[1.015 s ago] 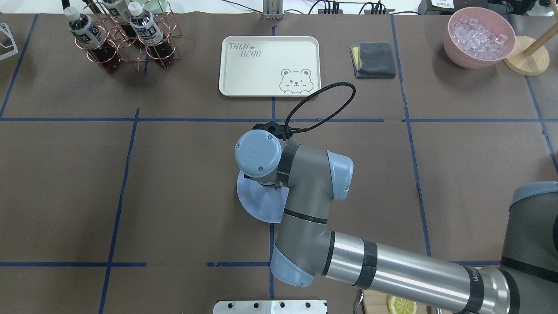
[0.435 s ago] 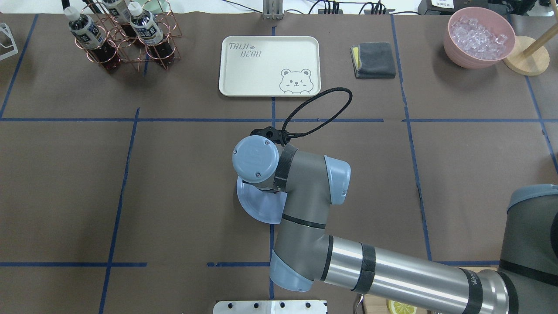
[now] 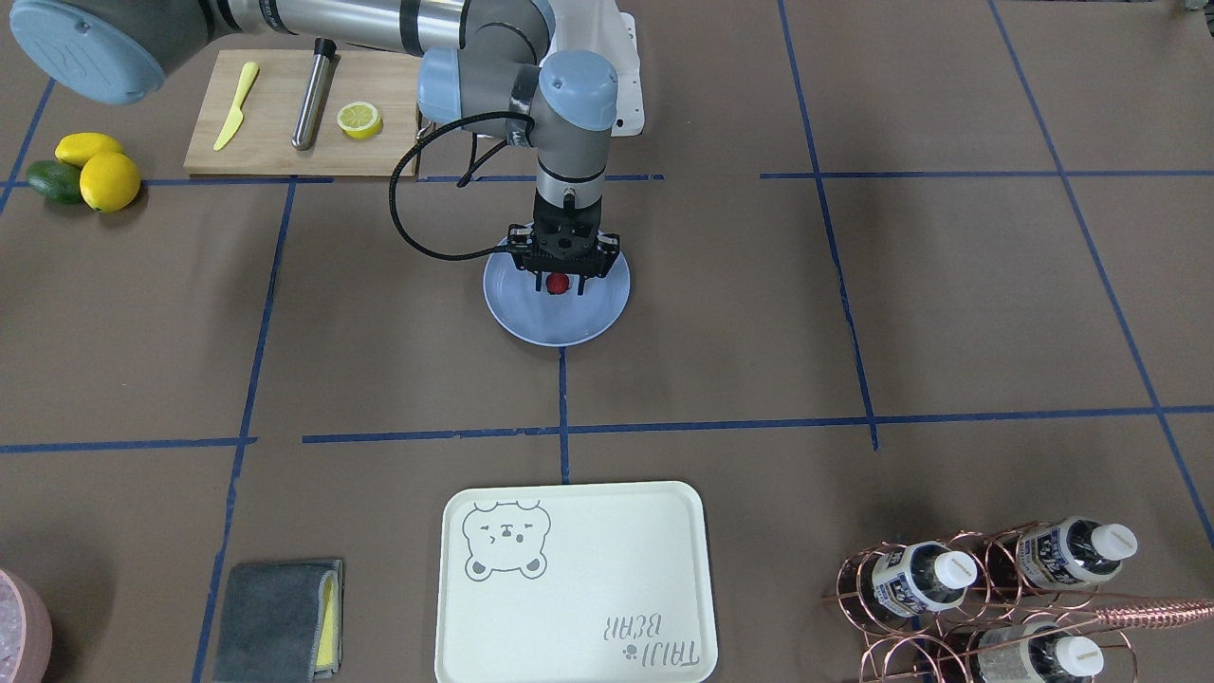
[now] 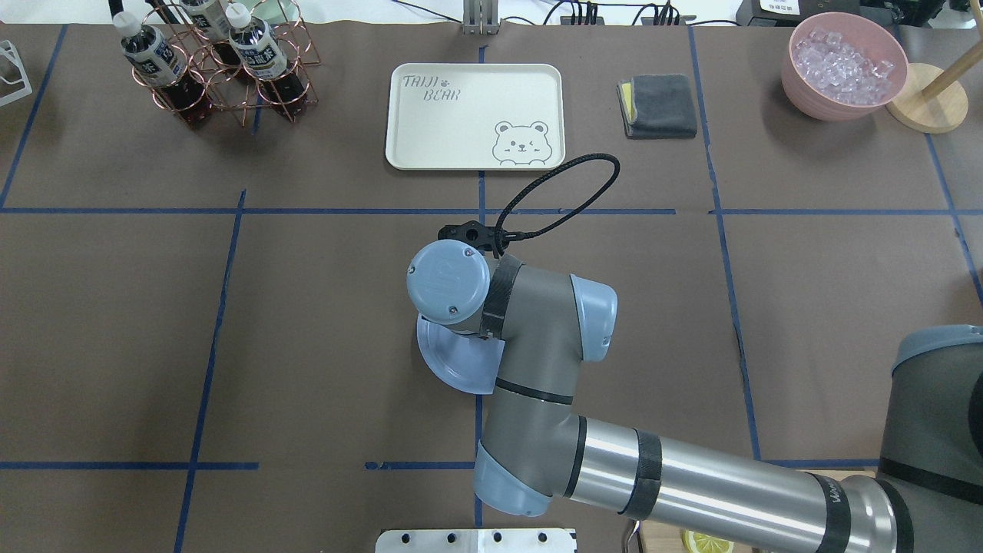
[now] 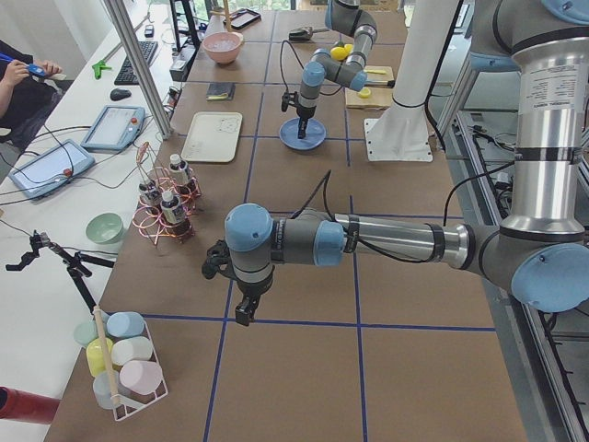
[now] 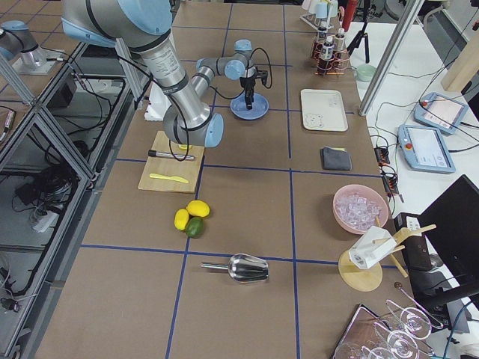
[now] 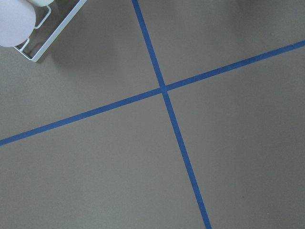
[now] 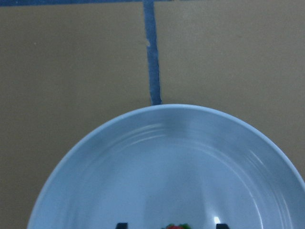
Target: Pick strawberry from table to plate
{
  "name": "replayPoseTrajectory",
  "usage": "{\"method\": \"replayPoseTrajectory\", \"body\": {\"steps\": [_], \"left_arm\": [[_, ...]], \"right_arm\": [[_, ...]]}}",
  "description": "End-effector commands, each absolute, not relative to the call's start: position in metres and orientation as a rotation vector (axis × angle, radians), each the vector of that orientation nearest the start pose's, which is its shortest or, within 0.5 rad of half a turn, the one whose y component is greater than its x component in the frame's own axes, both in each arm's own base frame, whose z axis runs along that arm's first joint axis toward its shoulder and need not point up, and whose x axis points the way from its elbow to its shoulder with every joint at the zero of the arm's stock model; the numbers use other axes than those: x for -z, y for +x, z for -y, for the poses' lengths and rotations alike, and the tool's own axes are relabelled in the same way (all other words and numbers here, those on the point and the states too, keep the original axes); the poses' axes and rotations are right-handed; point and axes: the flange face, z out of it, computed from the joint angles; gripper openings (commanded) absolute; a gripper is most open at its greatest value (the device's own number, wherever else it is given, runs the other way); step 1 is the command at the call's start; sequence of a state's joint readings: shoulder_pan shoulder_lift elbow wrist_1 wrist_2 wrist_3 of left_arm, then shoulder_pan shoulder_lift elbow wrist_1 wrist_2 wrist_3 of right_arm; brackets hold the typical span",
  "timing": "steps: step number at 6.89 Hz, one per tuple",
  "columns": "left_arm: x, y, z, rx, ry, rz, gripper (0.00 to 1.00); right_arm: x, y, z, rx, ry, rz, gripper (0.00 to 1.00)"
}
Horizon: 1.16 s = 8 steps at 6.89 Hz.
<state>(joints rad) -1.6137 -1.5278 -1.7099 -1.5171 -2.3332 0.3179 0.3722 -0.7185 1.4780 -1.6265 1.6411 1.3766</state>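
The light-blue plate (image 3: 569, 332) sits near the middle of the brown-paper table (image 3: 854, 313). The small red strawberry (image 3: 558, 282) rests in the plate. My right gripper (image 3: 560, 277) points straight down over it and is open, its two fingers standing clear of the berry on either side. In the right wrist view the strawberry (image 8: 175, 227) peeks in at the bottom edge of the picture, between the two fingertips (image 8: 121, 225). In the overhead view the wrist hides the berry and part of the plate (image 4: 449, 361). My left gripper (image 5: 241, 311) hangs over bare table far off; I cannot tell its state.
A cream bear-print tray (image 3: 569, 579) lies beyond the plate. A cutting board (image 3: 275, 142) with a lemon half and knife is near the robot base, with lemons and an avocado (image 3: 85, 171) beside it. A bottle rack (image 3: 986, 588), a grey cloth (image 3: 280, 617) and a pink ice bowl (image 4: 843, 65) line the far side.
The right wrist has shifted slightly to the overhead view's left over the plate; its cable loop moved with it. The plate has stayed put.
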Motion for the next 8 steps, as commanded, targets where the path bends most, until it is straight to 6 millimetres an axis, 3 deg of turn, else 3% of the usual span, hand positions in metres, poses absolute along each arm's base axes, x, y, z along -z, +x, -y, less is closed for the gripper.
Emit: {"method": "replayPoseTrajectory", "body": {"steps": [1, 2, 3, 4, 5, 6, 7, 8], "left_arm": [[-0.618, -0.085, 0.472, -0.277, 0.176, -0.745, 1.00], [-0.618, -0.085, 0.471, -0.276, 0.175, -0.746, 1.00], [-0.625, -0.085, 0.469, -0.269, 0.156, -0.747, 1.00], [-0.632, -0.085, 0.467, -0.263, 0.141, -0.750, 1.00], [-0.633, -0.085, 0.465, -0.261, 0.137, -0.745, 1.00], [-0.637, -0.085, 0.462, -0.259, 0.132, -0.750, 1.00], [-0.630, -0.085, 0.464, -0.265, 0.147, -0.749, 1.00], [-0.628, -0.085, 0.464, -0.269, 0.157, -0.747, 1.00]], "right_arm": [[-0.157, -0.607, 0.413, -0.152, 0.174, 0.751, 1.00], [-0.166, -0.568, 0.452, -0.133, 0.163, 0.759, 1.00], [-0.199, -0.508, 0.502, -0.061, 0.178, 0.744, 1.00], [-0.248, -0.442, 0.549, 0.041, 0.187, 0.711, 1.00], [-0.294, -0.363, 0.592, 0.139, 0.198, 0.692, 1.00], [-0.354, -0.278, 0.617, 0.229, 0.193, 0.680, 1.00], [-0.433, -0.192, 0.622, 0.326, 0.203, 0.598, 1.00], [-0.495, -0.111, 0.613, 0.319, 0.179, 0.553, 1.00]]}}
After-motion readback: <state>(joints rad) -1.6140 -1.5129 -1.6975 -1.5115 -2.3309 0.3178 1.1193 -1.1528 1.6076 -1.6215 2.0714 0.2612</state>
